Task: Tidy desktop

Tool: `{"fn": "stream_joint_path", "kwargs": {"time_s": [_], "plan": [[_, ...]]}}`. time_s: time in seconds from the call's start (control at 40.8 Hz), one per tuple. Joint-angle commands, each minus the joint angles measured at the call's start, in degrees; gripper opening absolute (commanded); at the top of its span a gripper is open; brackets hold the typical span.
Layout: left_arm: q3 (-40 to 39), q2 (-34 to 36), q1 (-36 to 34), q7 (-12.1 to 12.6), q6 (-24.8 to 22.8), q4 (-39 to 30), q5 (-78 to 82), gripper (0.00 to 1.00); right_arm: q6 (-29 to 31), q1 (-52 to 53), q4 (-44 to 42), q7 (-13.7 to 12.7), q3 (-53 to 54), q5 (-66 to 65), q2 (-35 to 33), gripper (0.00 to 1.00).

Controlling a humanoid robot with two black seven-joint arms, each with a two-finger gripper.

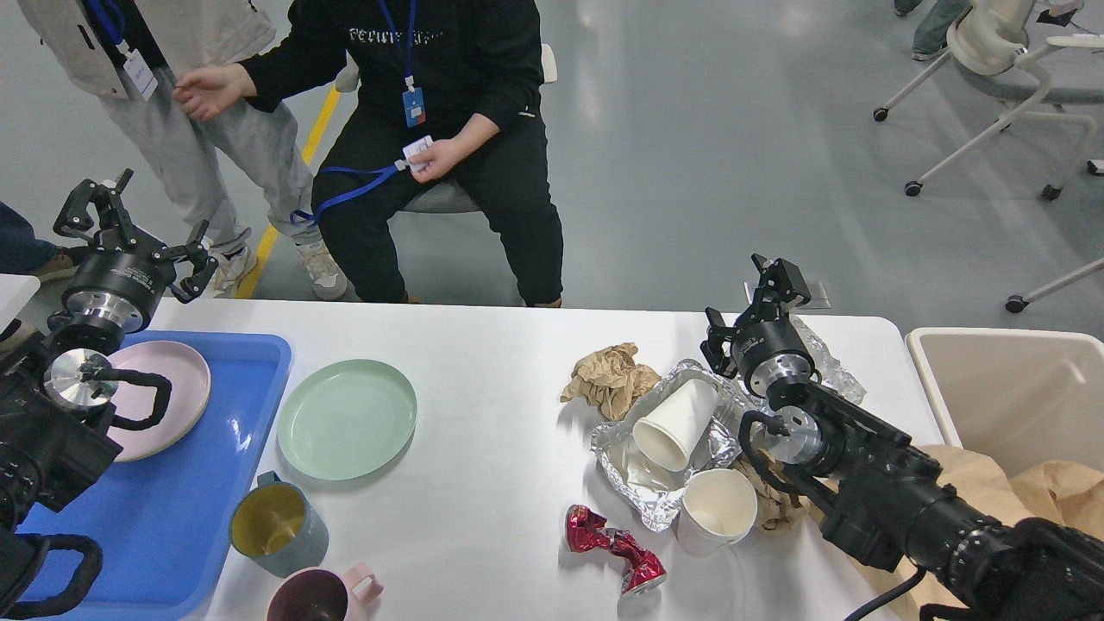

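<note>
The white desktop holds dishes on its left half and litter on its right half. A green plate lies beside the blue tray, and a pink plate rests in that tray. A grey mug and a pink mug stand near the front edge. Crumpled brown paper, a foil tray with a tipped paper cup, an upright paper cup and a crushed red wrapper lie to the right. My left gripper hovers open above the tray's far corner. My right gripper is open behind the foil tray.
A beige bin stands off the table's right end with brown paper spilling over it. Clear crumpled plastic lies by my right wrist. Two people are close behind the far edge, one seated. Rolling chairs stand at the back right.
</note>
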Motion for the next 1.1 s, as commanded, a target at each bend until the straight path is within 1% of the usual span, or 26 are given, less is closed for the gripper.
{"fn": "stream_joint_path", "kwargs": {"time_s": [0.0,0.049,0.441,0.834,1.079], "plan": [[0.04,0.79,0.06,-0.69,-0.03,0.0,0.0,0.96,0.01,0.0,0.0,0.0,0.0,0.0,0.02,1.0],[0.04,1.32,0.06,-1.05,-0.03,0.0,0.0,0.96,0.01,0.0,0.0,0.0,0.0,0.0,-0.07,1.0],[-0.05,1.5,0.49,-1.05,-0.03,0.0,0.0,0.96,0.01,0.0,0.0,0.0,0.0,0.0,0.02,1.0],[-0.66,-0.96,1.02,-0.96,0.06,0.0,-0.09,0.96,0.01,0.0,0.0,0.0,0.0,0.0,0.02,1.0],[-0.05,-1.84,0.14,-0.7,3.04,0.0,0.09,0.96,0.01,0.0,0.0,0.0,0.0,0.0,0.02,1.0]]}}
